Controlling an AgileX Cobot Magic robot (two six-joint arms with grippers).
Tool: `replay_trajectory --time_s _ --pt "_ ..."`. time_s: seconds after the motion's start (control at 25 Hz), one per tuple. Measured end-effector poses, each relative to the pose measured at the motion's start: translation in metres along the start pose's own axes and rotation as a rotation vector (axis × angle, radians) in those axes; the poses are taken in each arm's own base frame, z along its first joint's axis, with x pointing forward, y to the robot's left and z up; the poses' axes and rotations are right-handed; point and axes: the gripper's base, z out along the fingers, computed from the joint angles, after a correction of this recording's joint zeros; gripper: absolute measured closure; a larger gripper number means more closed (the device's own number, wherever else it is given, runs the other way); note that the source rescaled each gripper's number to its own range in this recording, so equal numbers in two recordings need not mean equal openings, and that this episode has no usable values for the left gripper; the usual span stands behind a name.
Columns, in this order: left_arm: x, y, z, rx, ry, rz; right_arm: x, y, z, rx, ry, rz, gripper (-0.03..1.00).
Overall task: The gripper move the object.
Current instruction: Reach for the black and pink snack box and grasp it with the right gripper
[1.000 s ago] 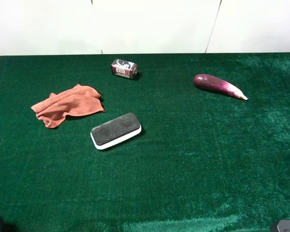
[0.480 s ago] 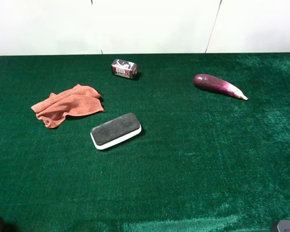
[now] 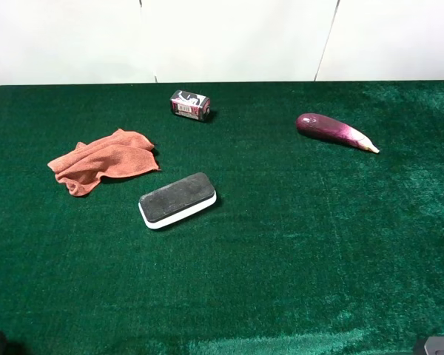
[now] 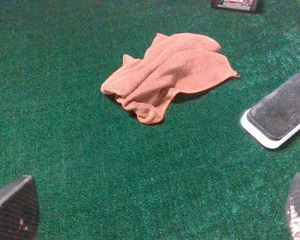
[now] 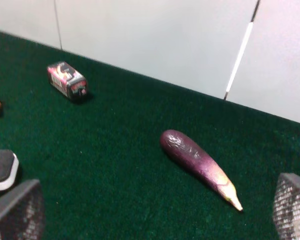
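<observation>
The object, a small box (image 3: 190, 104) with a maroon, white and black label, lies on its side near the far edge of the green table (image 3: 296, 244). It also shows in the right wrist view (image 5: 66, 80), and its edge shows in the left wrist view (image 4: 235, 4). My left gripper (image 4: 160, 192) is open and empty, low over the table's near left, far from the box. My right gripper (image 5: 155, 197) is open and empty at the near right, also far from it. In the exterior view only slivers of the arms show, at the bottom corners.
An orange cloth (image 3: 103, 160) lies crumpled at the left. A black-and-white board eraser (image 3: 177, 200) lies in front of the box. A purple eggplant (image 3: 333, 132) lies at the far right. A white wall (image 3: 229, 37) stands behind the table.
</observation>
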Motion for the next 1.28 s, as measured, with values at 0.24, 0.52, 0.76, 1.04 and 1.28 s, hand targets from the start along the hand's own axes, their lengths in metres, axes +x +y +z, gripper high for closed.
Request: replay_trajectory --time_s 0.24,0.52,0.76,1.04,1.28 --pt "0.000 0.000 0.000 0.000 0.000 0.000 -0.033 -0.001 0.042 -0.015 0.095 -0.095 -0.03" --pt "0.000 0.000 0.000 0.000 0.000 0.000 -0.067 -0.001 0.095 -0.037 0.187 -0.197 -0.03" --pt "0.000 0.000 0.000 0.000 0.000 0.000 -0.093 -0.001 0.144 -0.053 0.241 -0.253 -0.03" --pt "0.000 0.000 0.000 0.000 0.000 0.000 -0.117 -0.001 0.195 -0.077 0.322 -0.319 -0.03" --pt "0.000 0.000 0.000 0.000 0.000 0.000 -0.131 0.007 0.238 -0.132 0.405 -0.383 -0.03"
